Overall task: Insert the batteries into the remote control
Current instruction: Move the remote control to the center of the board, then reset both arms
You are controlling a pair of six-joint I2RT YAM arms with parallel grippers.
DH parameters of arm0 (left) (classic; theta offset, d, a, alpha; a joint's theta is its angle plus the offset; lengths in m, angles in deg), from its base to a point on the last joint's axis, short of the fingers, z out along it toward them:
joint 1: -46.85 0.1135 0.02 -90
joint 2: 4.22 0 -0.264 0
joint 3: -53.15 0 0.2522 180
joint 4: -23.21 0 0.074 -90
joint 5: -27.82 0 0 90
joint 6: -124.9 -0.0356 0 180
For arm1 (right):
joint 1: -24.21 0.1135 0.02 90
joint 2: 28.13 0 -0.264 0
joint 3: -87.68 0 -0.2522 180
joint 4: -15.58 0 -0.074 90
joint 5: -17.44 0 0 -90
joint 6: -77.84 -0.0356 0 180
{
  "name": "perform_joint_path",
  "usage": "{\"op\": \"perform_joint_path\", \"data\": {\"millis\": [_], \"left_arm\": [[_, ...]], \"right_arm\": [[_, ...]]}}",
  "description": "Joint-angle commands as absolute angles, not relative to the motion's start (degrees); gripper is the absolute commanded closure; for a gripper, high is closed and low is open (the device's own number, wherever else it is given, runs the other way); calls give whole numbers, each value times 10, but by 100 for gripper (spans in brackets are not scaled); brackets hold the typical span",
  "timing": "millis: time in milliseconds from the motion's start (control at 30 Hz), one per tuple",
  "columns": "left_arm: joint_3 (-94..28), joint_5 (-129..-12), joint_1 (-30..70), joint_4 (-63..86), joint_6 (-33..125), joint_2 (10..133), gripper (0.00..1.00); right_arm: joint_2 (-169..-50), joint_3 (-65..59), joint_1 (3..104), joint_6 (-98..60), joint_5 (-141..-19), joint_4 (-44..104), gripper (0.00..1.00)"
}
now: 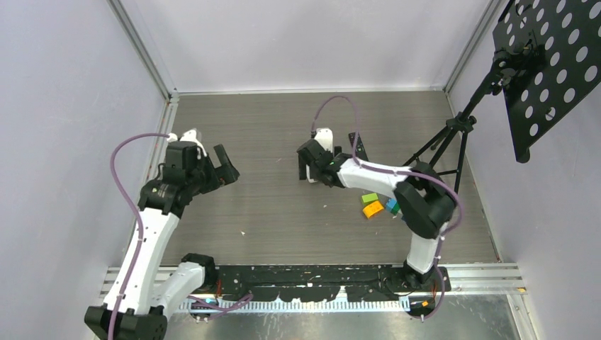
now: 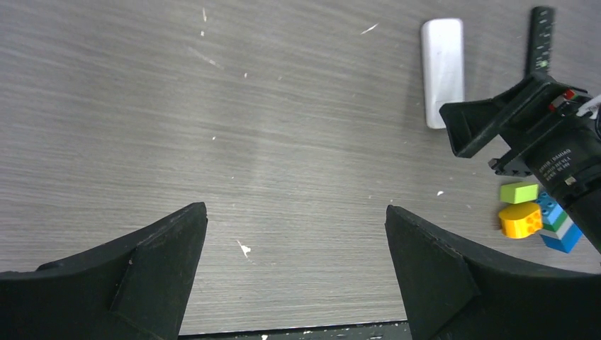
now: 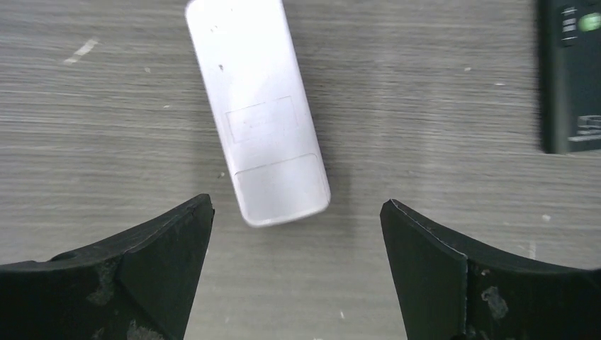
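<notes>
A white remote (image 3: 255, 113) lies back side up on the grey table, with its battery cover shut at the near end. It also shows in the top view (image 1: 324, 138) and the left wrist view (image 2: 443, 71). A black remote (image 3: 573, 78) lies to its right. My right gripper (image 3: 296, 212) is open and empty, hovering just short of the white remote's near end. My left gripper (image 2: 296, 212) is open and empty over bare table at the left (image 1: 228, 170). No batteries are in view.
Green (image 2: 519, 192), orange (image 2: 519, 219) and blue (image 2: 560, 230) blocks sit under the right arm's elbow. A tripod (image 1: 453, 142) holding a perforated black panel stands at the back right. White walls close in the table.
</notes>
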State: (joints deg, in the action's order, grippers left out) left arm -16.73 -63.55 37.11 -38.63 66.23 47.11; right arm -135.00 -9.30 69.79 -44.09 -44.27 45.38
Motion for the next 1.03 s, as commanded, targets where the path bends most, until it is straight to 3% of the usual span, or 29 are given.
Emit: {"op": "perform_joint_path", "data": {"millis": [0, 400, 567, 1000], "left_arm": [[-228, -644, 374, -441, 630, 434, 0], [-264, -632, 374, -493, 593, 287, 0], [-259, -618, 374, -508, 575, 226, 0], [-253, -589, 374, -492, 573, 155, 0]], "right_arm": [[-1206, -110, 697, -448, -406, 486, 7], [-858, -208, 696, -386, -200, 631, 7], [-734, -221, 696, -364, -195, 678, 6], [-613, -194, 696, -355, -224, 724, 6]]}}
